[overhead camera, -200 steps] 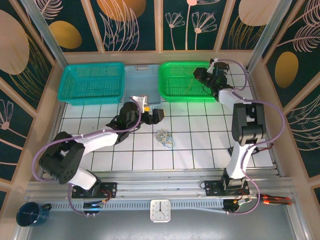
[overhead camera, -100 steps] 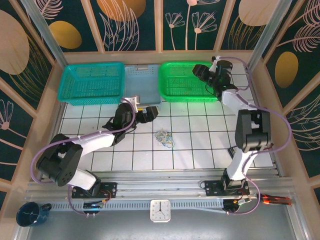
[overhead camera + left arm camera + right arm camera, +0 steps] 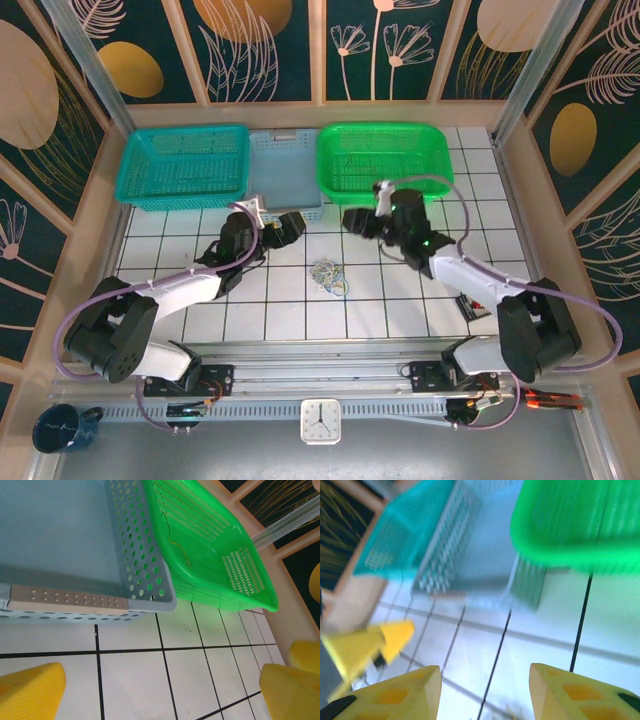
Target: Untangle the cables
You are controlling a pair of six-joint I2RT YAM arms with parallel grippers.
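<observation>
Yellow-padded, empty: left end effector (image 3: 162, 687) widely parted, right end effector (image 3: 485, 682) half-parted.

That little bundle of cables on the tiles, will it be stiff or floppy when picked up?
Probably floppy: the cables are thin strands curled in loose loops. Likely light, and lifting one strand would probably drag the rest along, since the loops overlap. It lies flat, so rolling seems unlikely.
</observation>
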